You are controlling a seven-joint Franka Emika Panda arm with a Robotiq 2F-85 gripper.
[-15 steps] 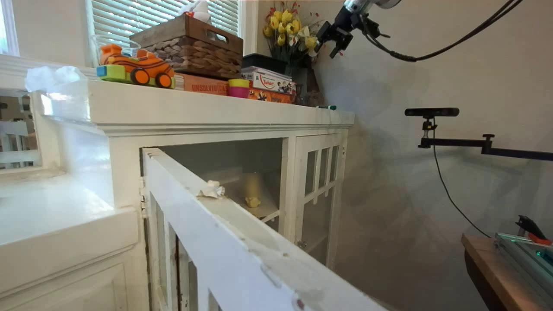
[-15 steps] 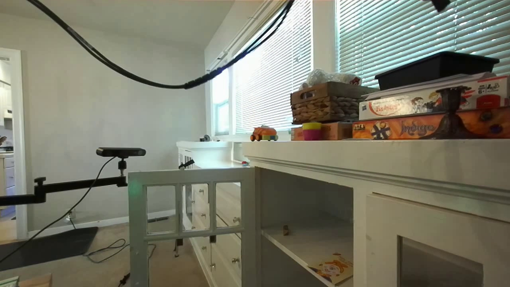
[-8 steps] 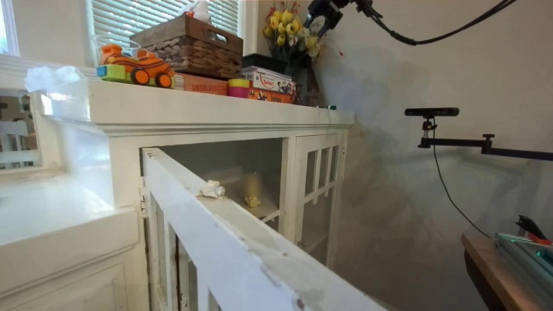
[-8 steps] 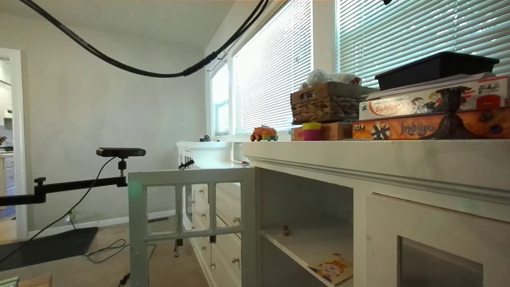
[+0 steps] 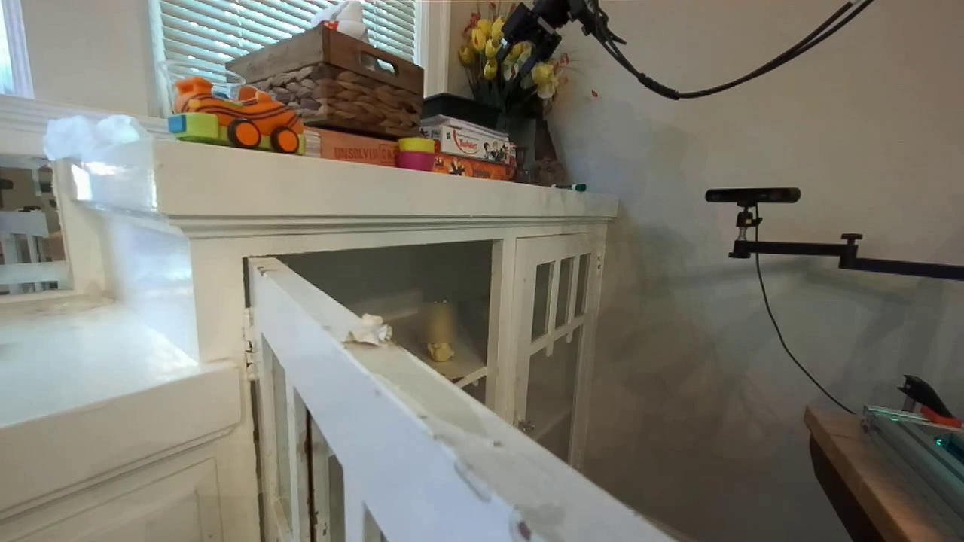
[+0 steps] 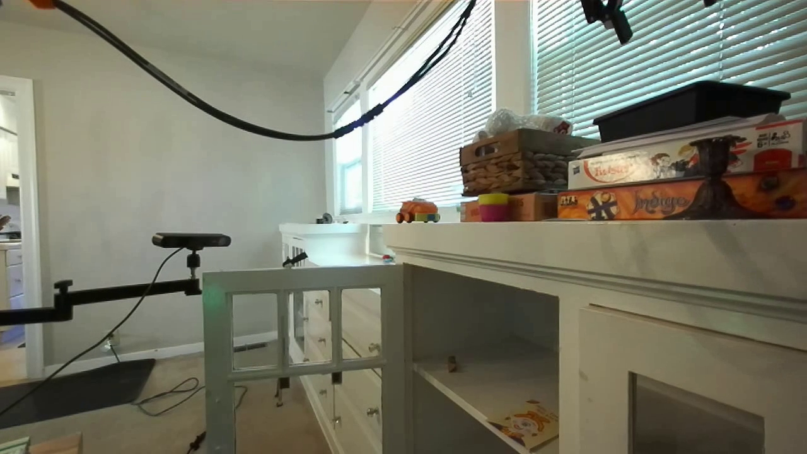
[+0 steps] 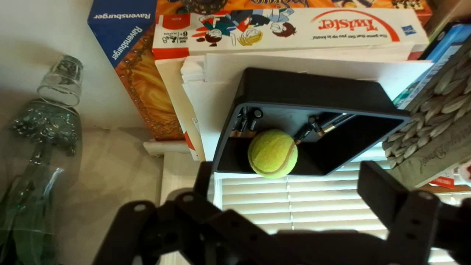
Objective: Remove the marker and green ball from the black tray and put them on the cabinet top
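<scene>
The black tray (image 7: 312, 88) rests on papers and stacked game boxes; it also shows in both exterior views (image 5: 461, 110) (image 6: 693, 112). The green ball (image 7: 273, 154), a tennis ball, sits in the tray with several batteries (image 7: 254, 119) around it. A slim item (image 7: 336, 123) there is hard to identify. A small green marker-like thing (image 5: 570, 187) lies on the cabinet top (image 5: 376, 178) near its far end. My gripper (image 7: 289, 180) is open and empty, its fingers (image 7: 381, 189) wide apart, with the ball between them in line of sight. It hangs above the tray's height in both exterior views (image 5: 518, 62) (image 6: 666, 22).
A wicker basket (image 7: 434, 121) stands close beside the tray. A Twister box (image 7: 287, 29) and other games lie under it. A glass vase (image 7: 40, 162) with flowers (image 5: 489, 45) stands on the other side. Window blinds (image 7: 312, 209) are behind. A cup (image 5: 416, 154) and toy car (image 5: 241, 120) sit further along.
My gripper has moved left in an exterior view, across the flowers, first rising and then dropping a little. The tray and the other objects have not moved.
</scene>
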